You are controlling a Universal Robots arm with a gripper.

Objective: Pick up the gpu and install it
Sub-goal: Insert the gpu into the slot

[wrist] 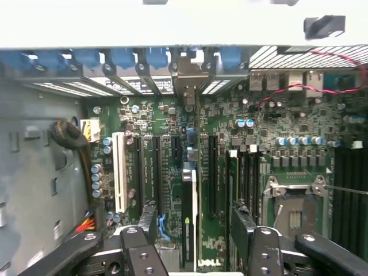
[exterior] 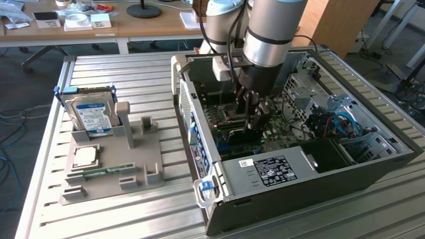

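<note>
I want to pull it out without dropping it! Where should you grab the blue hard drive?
Probably its top half, coming down from above: the hard drive stands upright in the grey holder, whose slot hides the bottom edge; pinch the two flat faces.

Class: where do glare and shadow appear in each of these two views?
Exterior view: sheen on the slatted metal table, and the computer case is dark inside beneath the arm. Wrist view: the case's edge is washed out white, while the motherboard is unevenly lit, with dark shadow around the slots.
</note>
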